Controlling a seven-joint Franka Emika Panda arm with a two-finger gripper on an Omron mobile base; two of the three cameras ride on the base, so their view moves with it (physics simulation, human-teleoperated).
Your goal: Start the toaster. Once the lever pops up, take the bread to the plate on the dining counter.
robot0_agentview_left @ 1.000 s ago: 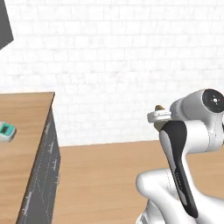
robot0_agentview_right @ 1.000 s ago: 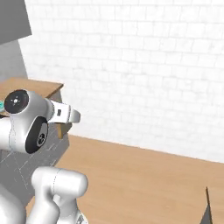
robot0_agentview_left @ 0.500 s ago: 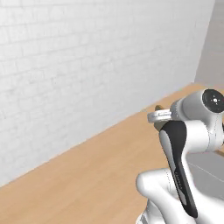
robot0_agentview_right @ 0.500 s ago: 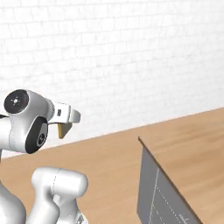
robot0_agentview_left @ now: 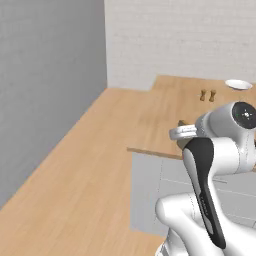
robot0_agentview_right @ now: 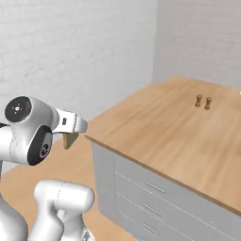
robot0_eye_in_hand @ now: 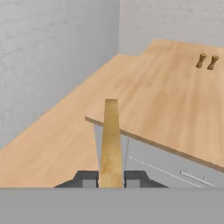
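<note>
My gripper [robot0_eye_in_hand: 110,179] is shut on the bread [robot0_eye_in_hand: 110,140], a tan slice seen edge-on and standing up between the two fingers. From the right base view the bread [robot0_agentview_right: 69,140] hangs below the gripper [robot0_agentview_right: 71,128], just left of the dining counter's near corner. The dining counter [robot0_agentview_left: 160,107] is a light wooden top over grey cabinets, ahead and to the right. The white plate [robot0_agentview_left: 238,84] rests at its far right end. The toaster is out of view.
Two small brown shakers [robot0_agentview_left: 207,95] stand on the counter before the plate, also visible as shakers [robot0_agentview_right: 203,101]. Grey drawers [robot0_agentview_right: 155,197] face me under the counter edge. A grey wall [robot0_agentview_left: 50,75] runs along the left, with wooden floor [robot0_agentview_left: 75,170] between.
The whole picture has swung as the base turned: the white brick wall slid away and the dining counter with plate and shakers came into view. The bread stays in the shut gripper.
</note>
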